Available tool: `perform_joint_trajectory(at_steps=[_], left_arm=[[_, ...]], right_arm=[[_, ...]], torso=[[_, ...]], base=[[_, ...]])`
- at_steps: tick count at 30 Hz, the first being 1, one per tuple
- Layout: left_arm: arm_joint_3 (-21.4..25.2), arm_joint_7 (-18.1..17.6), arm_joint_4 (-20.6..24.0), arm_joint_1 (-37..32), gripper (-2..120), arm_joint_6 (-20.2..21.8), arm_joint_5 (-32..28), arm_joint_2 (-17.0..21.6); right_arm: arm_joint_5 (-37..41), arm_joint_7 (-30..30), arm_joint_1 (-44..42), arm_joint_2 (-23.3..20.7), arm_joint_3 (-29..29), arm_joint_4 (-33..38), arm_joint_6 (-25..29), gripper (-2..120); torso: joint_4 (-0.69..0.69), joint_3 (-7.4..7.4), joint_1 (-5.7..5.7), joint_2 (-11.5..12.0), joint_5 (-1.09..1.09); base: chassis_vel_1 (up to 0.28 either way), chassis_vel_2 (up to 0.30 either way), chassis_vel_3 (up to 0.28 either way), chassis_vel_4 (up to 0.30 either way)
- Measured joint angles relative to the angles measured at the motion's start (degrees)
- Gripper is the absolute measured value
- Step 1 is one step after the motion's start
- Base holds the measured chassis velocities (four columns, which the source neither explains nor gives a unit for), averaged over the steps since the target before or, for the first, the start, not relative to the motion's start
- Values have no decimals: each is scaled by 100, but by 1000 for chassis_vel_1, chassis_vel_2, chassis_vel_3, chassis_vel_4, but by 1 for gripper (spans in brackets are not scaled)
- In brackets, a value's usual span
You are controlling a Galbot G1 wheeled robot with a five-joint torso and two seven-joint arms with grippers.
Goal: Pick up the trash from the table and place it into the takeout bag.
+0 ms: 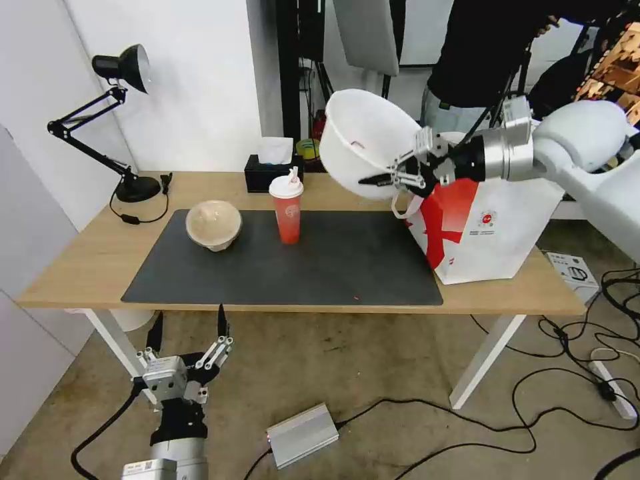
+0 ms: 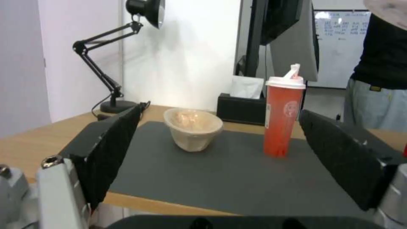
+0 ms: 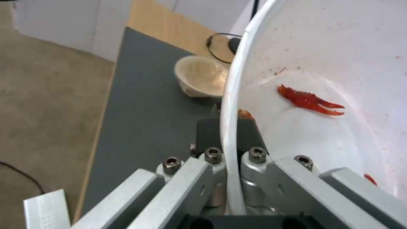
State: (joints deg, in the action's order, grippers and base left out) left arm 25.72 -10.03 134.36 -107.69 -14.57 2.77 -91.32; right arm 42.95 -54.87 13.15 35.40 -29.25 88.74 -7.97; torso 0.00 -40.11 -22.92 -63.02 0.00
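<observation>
Trash, item one: large white plastic bowl (image 1: 363, 140), held in the air by the right gripper (image 1: 393, 179), whose fingers are clamped on the rim, one inside and one outside the wall. The bowl is tilted steeply, mouth up and towards the right, above the far right part of the table (image 1: 87, 257) and just left of the takeout bag (image 1: 493, 227).

Contents: red scraps (image 3: 309, 101) clinging to the inner wall, with a smaller red bit lower down; otherwise only smears.

Risks, as judged: a rim-only pinch on a wide, thin bowl may let it swing or slip; at this tilt the scraps could slide out onto the dark grey mat (image 1: 300, 263); the bowl looks nearly as wide as the bag's mouth, so it may catch on the white handles or push the bag over.

Item two: tall red drink cup (image 1: 287, 210), lidded, upright on the mat, contents hidden.

Item three: beige open bowl (image 1: 213, 225), left of the cup, contents unclear.

Left gripper (image 1: 188, 331): fingers apart, empty, low at the near table edge.
</observation>
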Motion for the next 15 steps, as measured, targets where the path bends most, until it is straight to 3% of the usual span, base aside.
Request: perform_joint_trajectory(at_steps=[15], left_arm=[[-31, -25, -86, 58, 100, -44, -23, 1]], right_arm=[[-147, -197, 360, 256, -93, -1006, 93, 0]], torso=[[-1, 0, 0, 0, 0]], base=[[0, 0, 0, 0]])
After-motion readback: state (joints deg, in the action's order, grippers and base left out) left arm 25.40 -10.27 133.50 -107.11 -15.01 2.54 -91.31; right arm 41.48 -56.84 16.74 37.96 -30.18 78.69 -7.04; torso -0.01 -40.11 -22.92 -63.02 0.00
